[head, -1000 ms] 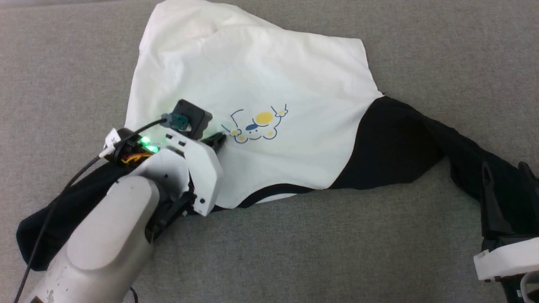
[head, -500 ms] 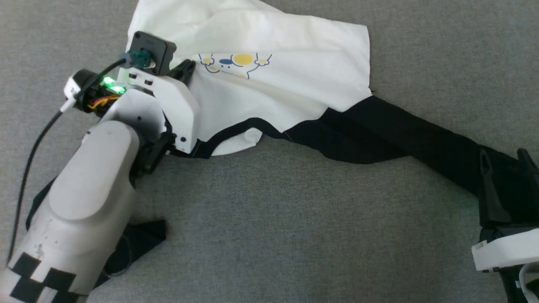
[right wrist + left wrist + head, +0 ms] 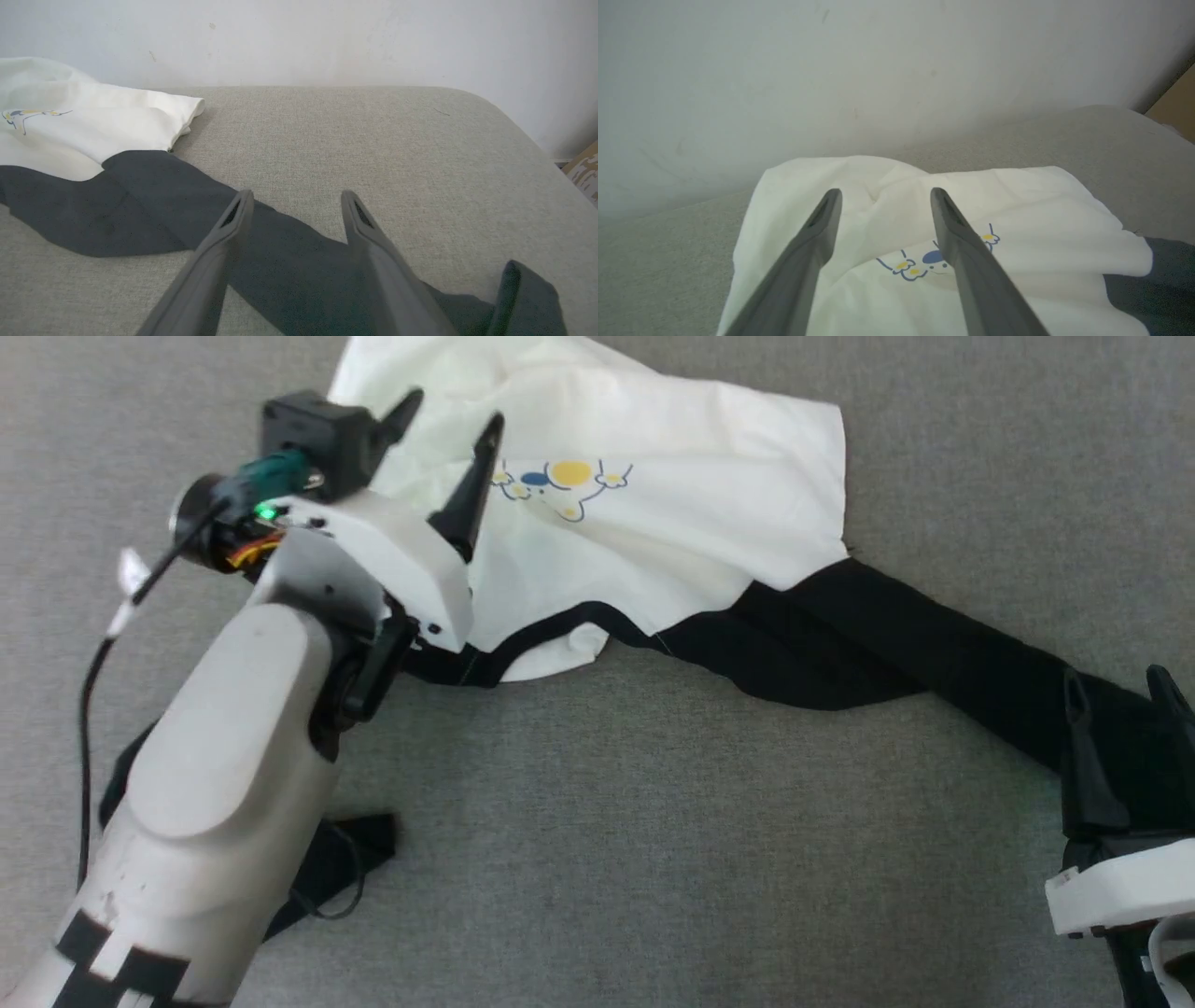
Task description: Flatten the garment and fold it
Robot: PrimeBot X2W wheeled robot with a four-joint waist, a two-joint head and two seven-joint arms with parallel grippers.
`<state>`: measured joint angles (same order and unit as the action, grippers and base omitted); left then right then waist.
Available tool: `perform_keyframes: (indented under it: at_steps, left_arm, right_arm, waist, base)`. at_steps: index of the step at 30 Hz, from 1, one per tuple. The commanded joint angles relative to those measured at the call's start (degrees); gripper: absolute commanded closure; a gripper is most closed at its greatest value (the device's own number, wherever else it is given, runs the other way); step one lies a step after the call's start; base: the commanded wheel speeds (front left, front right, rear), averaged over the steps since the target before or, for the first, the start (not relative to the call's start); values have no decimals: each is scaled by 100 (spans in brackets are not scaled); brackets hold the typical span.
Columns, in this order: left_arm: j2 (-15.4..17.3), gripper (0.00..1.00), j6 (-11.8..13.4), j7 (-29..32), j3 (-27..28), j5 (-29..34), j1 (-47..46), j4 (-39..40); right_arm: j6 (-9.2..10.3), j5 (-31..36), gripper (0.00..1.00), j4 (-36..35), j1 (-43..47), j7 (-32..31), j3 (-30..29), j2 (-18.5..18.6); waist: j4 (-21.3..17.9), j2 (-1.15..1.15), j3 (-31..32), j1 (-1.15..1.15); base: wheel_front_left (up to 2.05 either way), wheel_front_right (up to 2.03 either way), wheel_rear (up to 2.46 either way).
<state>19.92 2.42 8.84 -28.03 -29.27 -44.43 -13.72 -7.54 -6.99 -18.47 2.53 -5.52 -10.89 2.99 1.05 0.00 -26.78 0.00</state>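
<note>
The garment [image 3: 653,523] lies on the grey cushion with its white body crumpled at the far side and the yellow-and-blue print [image 3: 565,485] facing up. One black sleeve [image 3: 896,635] stretches right toward my right gripper [image 3: 1120,695], which stands open over the sleeve's end with nothing between its fingers. The other black sleeve [image 3: 345,859] pokes out from under my left forearm. My left gripper [image 3: 448,429] hovers open above the white body, just left of the print. The left wrist view shows that gripper [image 3: 885,192] empty over the white cloth [image 3: 1017,210]. The right wrist view shows the right gripper [image 3: 296,193] above the black sleeve [image 3: 140,205].
The grey cushion [image 3: 607,859] has free room in front of the garment. A pale wall [image 3: 299,37] rises behind it. The cushion's rounded corner [image 3: 504,116] lies to the right, with a brown box [image 3: 584,170] beyond. A black cable [image 3: 93,663] hangs beside my left arm.
My left gripper, shut at the white cloth beside the print and dragging it toward the far side, has opened and lifted off it. The right gripper has not moved.
</note>
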Motion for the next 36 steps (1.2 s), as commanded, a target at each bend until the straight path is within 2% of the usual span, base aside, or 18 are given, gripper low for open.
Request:
perform_keyframes:
  at_steps: [1,5,11,16,20,23,28,32,36]
  left_arm:
    - [49,0,76,-97,84,-45,146,170]
    - [217,0,325,-386,374,-203,805,1034]
    - [463,0,793,-1148,897,-440,2617,2471]
    - [339,0,870,-2084,1190,-752,4393,3208]
    - [92,0,929,-2330,1376,-761,5408,3297]
    - [-17,0,853,-2363,1393,-666,5703,3282]
    - [-53,0,693,-2375,1371,-507,5634,3298]
    - [-61,0,614,-2376,1308,-441,5463,3282]
    - [-100,0,570,-2369,1230,-423,5313,3254]
  right_arm:
    - [5,27,0,22,-33,0,1,-12]
    - [5,-32,0,106,102,-7,19,-12]
    - [5,-151,0,187,352,49,44,-12]
    - [5,-234,0,246,573,113,65,-12]
    - [5,-348,0,337,774,179,75,-12]
    - [5,-386,0,396,873,201,82,-12]
    - [5,-77,0,222,606,-84,182,-12]
    - [5,223,0,111,81,-853,142,1]
    - [5,314,0,247,-248,-1897,190,495]
  waist:
    - [149,0,288,0]
    - [214,0,639,0]
    - [245,0,1036,0]
    - [274,0,1282,0]
    - [354,0,1463,0]
    - [463,0,1576,0]
    - [613,0,1601,0]
    - [690,0,1439,0]
    - [741,0,1214,0]
  base:
    - [0,0,0]
    - [0,0,0]
    - [0,0,0]
    - [0,0,0]
    - [0,0,0]
    - [0,0,0]
    - [0,0,0]
    - [0,0,0]
    - [0,0,0]
